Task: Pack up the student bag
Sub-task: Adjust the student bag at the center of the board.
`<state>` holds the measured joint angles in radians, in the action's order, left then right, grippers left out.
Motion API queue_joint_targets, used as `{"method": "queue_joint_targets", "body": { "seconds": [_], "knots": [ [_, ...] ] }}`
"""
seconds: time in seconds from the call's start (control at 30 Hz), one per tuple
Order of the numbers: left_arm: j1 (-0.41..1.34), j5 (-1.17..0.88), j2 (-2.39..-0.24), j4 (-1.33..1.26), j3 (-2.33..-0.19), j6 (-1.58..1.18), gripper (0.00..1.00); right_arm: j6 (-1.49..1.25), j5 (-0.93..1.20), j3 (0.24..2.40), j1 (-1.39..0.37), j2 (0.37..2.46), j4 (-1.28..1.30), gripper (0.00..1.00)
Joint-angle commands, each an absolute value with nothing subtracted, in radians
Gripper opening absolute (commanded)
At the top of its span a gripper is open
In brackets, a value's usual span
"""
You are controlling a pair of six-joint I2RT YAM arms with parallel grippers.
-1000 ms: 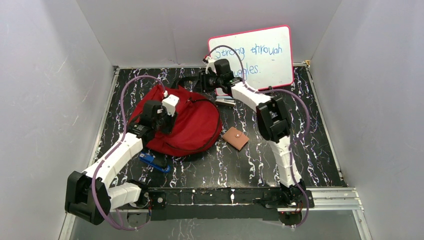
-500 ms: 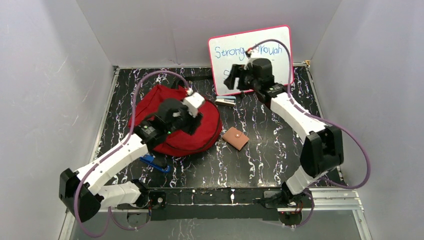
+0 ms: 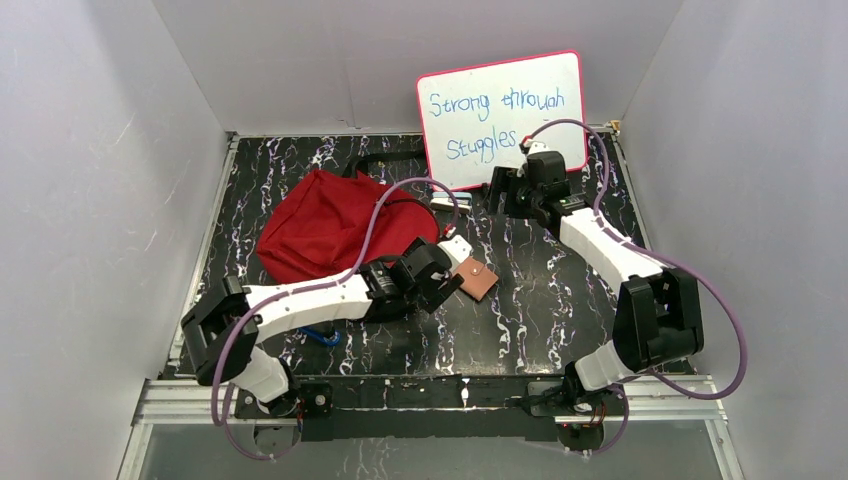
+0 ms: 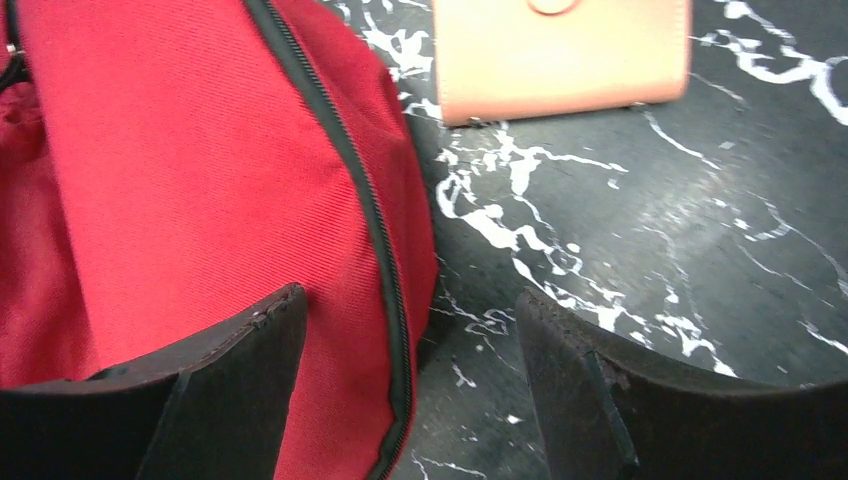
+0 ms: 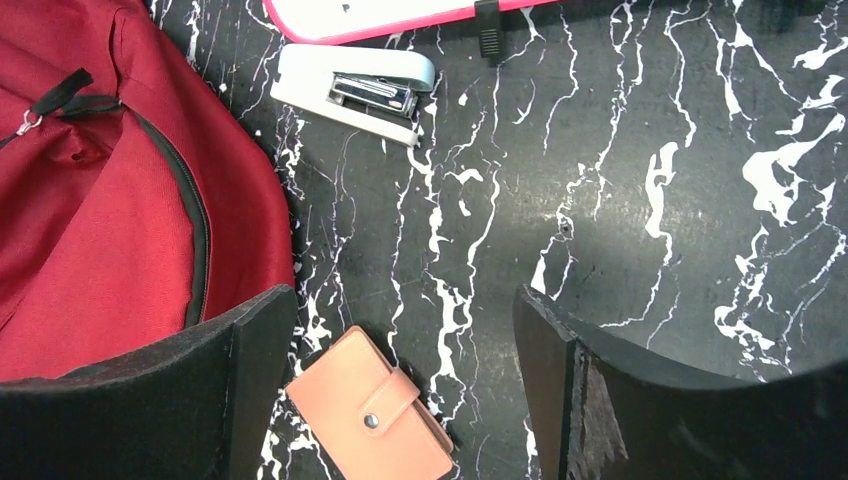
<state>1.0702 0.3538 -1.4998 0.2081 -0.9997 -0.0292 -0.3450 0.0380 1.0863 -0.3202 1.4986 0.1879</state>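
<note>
left gripper (image 4: 410, 310) spread wide, empty | right gripper (image 5: 405, 300) spread wide, empty | risk: reaching for wallet (image 4: 560, 50), I could snag student bag (image 4: 180, 150) just beside it, dragging both

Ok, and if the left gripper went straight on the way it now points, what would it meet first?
Probably the tan wallet, lying just ahead of the left gripper, whose jaws stand open. One jaw might brush the edge of the red bag first; depth is unclear.
</note>
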Motion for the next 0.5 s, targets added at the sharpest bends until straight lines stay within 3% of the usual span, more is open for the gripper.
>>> {"method": "queue_joint_targets", "body": {
  "seconds": [0.0,0.13,0.3,0.37,0.47],
  "knots": [
    [1.084,0.558,-1.534,0.171,-1.029,-0.034,0.75,-0.341,0.066,1.075,-0.304,1.437,0.166,0.87],
    [1.094,0.651,-1.605,0.173,-1.046,-0.004,0.88,-0.337,0.084,1.068,-0.299,1.439,0.158,0.88],
    [1.098,0.665,-1.653,0.174,-1.053,-0.005,0.88,-0.333,0.104,1.068,-0.295,1.448,0.156,0.88],
    [1.098,0.662,-1.671,0.175,-1.057,0.027,0.84,-0.332,0.104,1.068,-0.292,1.448,0.156,0.88],
    [1.098,0.706,-1.699,0.192,-1.07,0.047,0.69,-0.331,0.108,1.065,-0.289,1.445,0.155,0.88]
  ]
}}
